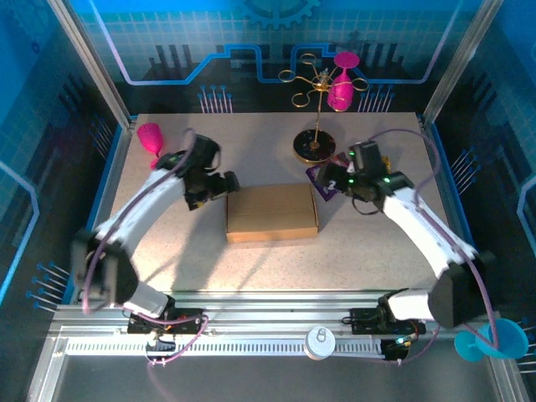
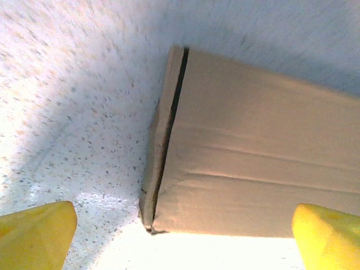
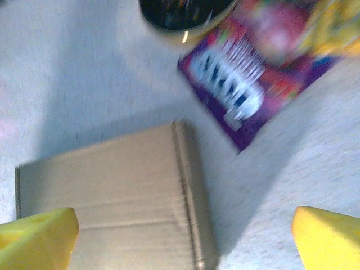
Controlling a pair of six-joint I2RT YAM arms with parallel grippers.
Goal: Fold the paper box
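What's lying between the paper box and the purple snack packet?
Nothing: a bare strip of table separates the paper box from the purple snack packet, seen in the right wrist view.

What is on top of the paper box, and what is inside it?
The paper box has a bare, creased cardboard top; nothing lies on it. It is closed, so its inside cannot be seen.

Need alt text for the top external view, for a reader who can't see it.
A shallow brown paper box lies flat in the middle of the table, with the left end effector by its far-left corner and the right end effector by its far-right corner. Farther back are a gold wire rack and, at left, a pink cup.
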